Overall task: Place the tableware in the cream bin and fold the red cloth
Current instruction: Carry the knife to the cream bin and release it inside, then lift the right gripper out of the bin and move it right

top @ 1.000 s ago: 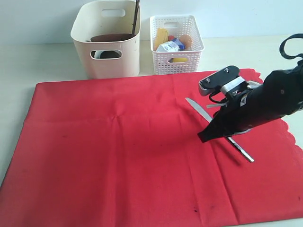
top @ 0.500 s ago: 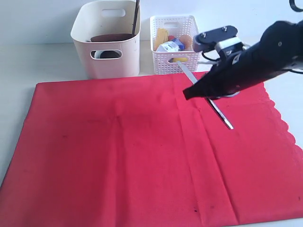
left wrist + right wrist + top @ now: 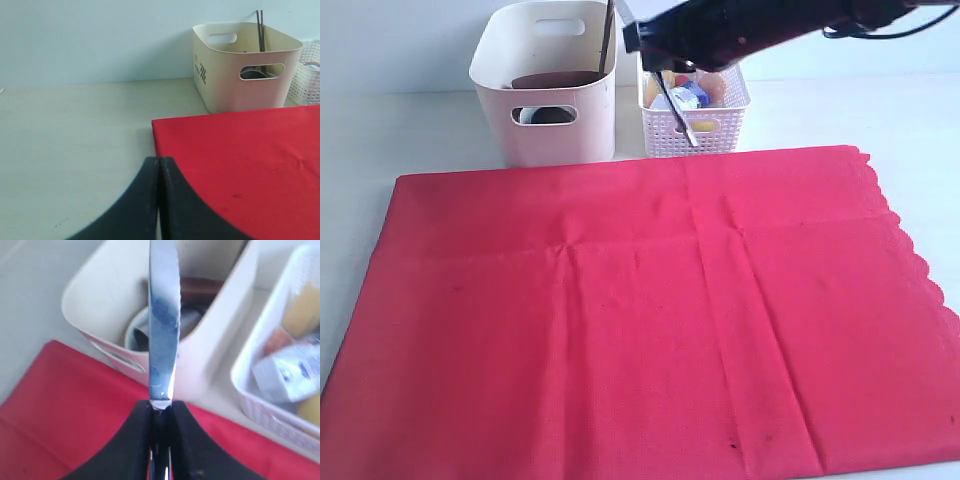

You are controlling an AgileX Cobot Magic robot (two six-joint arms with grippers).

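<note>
Aloft, right tool [image 3: 160,409] pinches knife [image 3: 163,330] — lattice basket [image 3: 716,136] beside cream bin [image 3: 560,146].

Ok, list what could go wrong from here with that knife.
The right tool pinches the steel table knife at one narrow spot, blade sticking far out; it could pivot or slip.
In the exterior view the knife's lower end hangs before the white lattice basket, not the cream bin; released now, it may land there.
The upright chopsticks in the bin could get knocked.
</note>
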